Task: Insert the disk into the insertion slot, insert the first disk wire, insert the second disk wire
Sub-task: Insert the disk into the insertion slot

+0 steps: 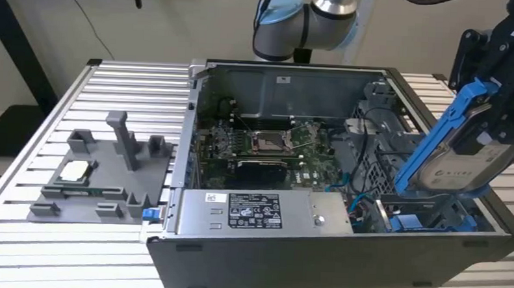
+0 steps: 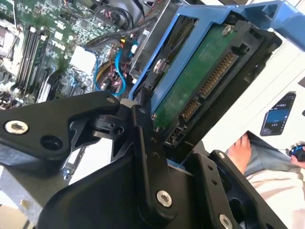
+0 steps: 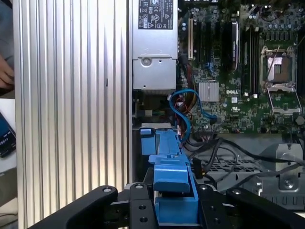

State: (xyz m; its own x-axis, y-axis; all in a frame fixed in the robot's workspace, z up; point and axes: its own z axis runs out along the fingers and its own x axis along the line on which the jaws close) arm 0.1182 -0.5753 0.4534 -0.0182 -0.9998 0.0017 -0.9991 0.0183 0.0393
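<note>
My gripper (image 1: 491, 118) is shut on the upper end of the disk (image 1: 464, 159), a silver drive with a white label in a bright blue bracket. The disk hangs tilted over the open computer case's corner at the exterior view's right. Its lower end is just above the insertion slot (image 1: 427, 220), a dark bay with blue rails. In the second wrist view the disk's green board and connectors (image 2: 200, 81) face the camera between my black fingers (image 2: 143, 129). In the first wrist view the blue bracket (image 3: 169, 162) points toward the slot (image 3: 143, 155). A blue wire (image 3: 183, 105) loops beside the slot.
The grey power-supply box (image 1: 254, 212) lies along the case's front. The motherboard with its silver socket (image 1: 266, 141) sits behind it. A grey fixture tray (image 1: 99, 176) rests on the slatted table (image 1: 27, 231). A person's hand (image 2: 240, 148) and a phone (image 2: 276, 119) are in front of the case.
</note>
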